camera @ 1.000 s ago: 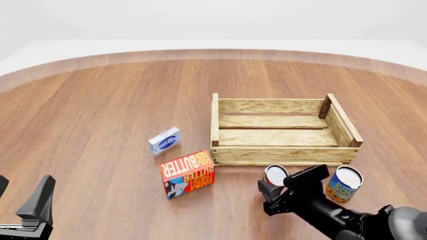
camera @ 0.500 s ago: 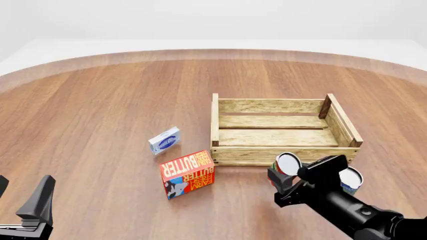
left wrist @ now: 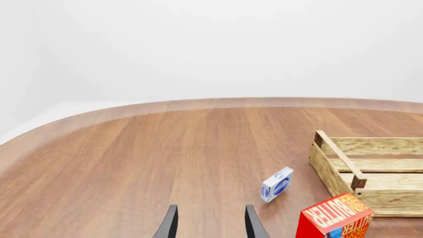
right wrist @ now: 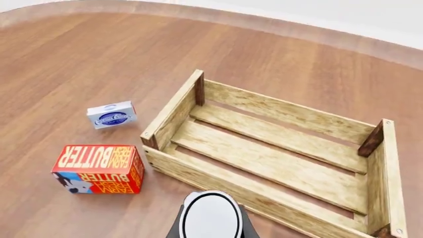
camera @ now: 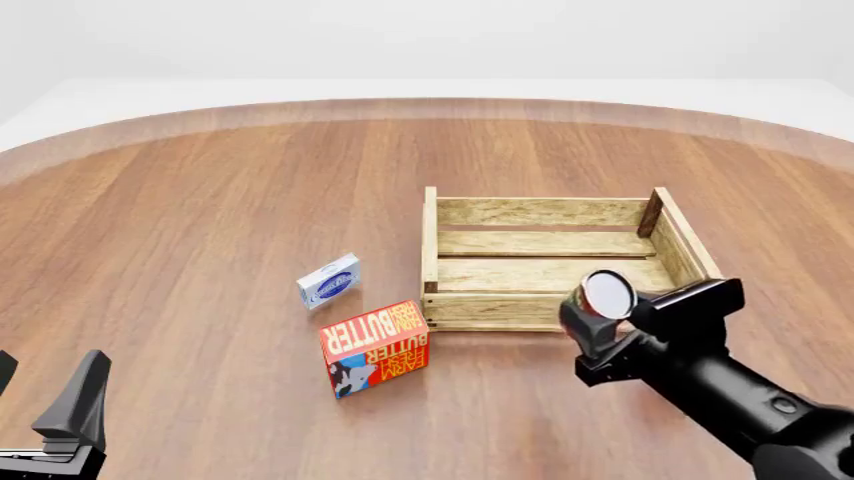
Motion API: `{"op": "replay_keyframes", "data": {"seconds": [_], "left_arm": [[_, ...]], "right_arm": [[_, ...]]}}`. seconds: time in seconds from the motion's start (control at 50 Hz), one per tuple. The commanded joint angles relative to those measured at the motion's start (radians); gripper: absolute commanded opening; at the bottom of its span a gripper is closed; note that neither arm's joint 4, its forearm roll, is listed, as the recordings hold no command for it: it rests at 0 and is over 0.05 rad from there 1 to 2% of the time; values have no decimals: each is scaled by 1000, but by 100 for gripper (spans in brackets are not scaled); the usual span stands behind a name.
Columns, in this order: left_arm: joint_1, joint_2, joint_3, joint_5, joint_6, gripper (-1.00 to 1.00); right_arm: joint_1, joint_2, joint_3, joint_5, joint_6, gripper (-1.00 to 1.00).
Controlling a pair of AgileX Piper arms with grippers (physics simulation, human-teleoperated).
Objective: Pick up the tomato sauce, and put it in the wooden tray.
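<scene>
The tomato sauce is a small can with a white round top, held off the table in front of the near wall of the wooden tray. My right gripper is shut on it from both sides. In the right wrist view the can's top sits between the fingers, with the wooden tray just beyond it. My left gripper hovers low at the near left, open and holding nothing, its gap pointing at bare table.
A red butter box lies left of the tray's near corner, with a small blue-and-white box behind it. Both show in the left wrist view, the butter box and the small box.
My right gripper has lifted the tomato sauce off the table and carried it forward and right, up to the tray's near wall. The left arm has stayed still.
</scene>
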Motion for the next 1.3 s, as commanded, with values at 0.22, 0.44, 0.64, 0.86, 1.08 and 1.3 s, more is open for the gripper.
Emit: {"op": "replay_keyframes", "data": {"seconds": [0.22, 0.44, 0.64, 0.86, 1.08, 1.3], "left_arm": [[0, 0, 0, 0, 0, 100], [0, 0, 0, 0, 0, 100], [0, 0, 0, 0, 0, 100], [0, 0, 0, 0, 0, 100], [0, 0, 0, 0, 0, 100], [0, 0, 0, 0, 0, 100]], "right_arm": [[-21, -101, -64, 104, -32, -100], [-40, -150, -107, 155, -63, -100], [-57, -138, -153, 169, -95, -100], [-62, -97, -192, 165, -123, -100], [-50, -27, -241, 151, -135, -100], [-55, 43, -309, 147, -143, -100]]}}
